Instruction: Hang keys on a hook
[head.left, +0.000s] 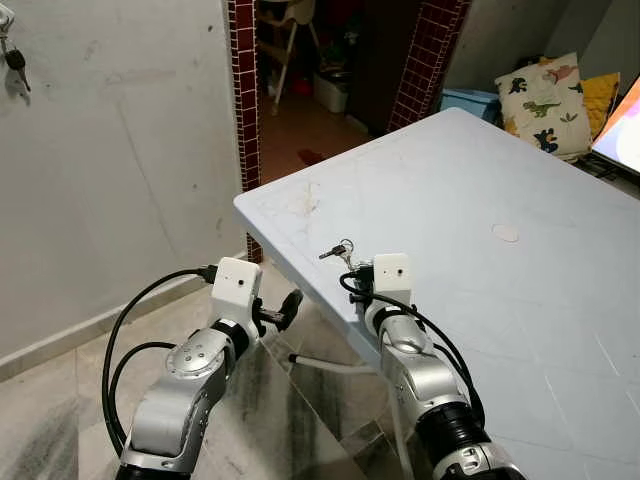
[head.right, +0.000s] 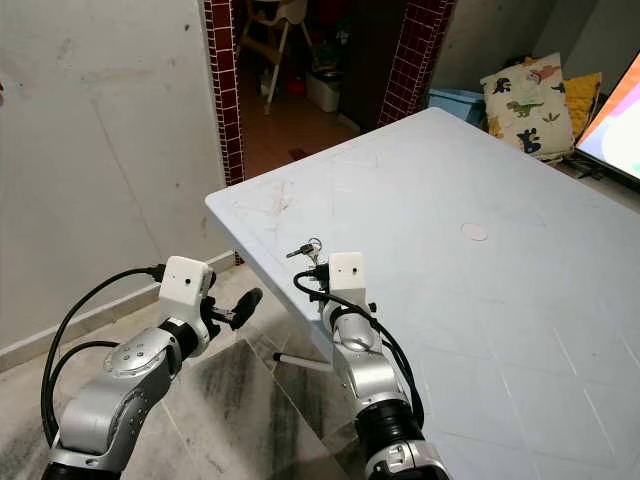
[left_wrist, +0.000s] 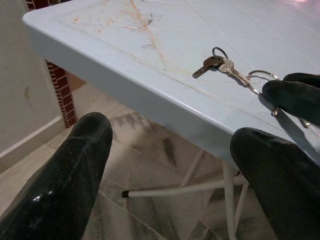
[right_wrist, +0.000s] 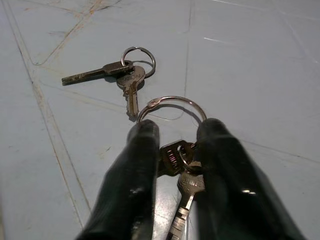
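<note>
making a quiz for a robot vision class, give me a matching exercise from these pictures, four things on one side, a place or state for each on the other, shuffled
Things:
1. small key ring
2. large key ring
3. left tool
4. dinosaur cushion

Places or states:
A. open, off the table's edge, above the floor
B. propped up beyond the table's far end
C. lying loose on the white table
D. between the fingers of the right tool

Pairs: 1-C, 2-D, 3-A, 4-B
</note>
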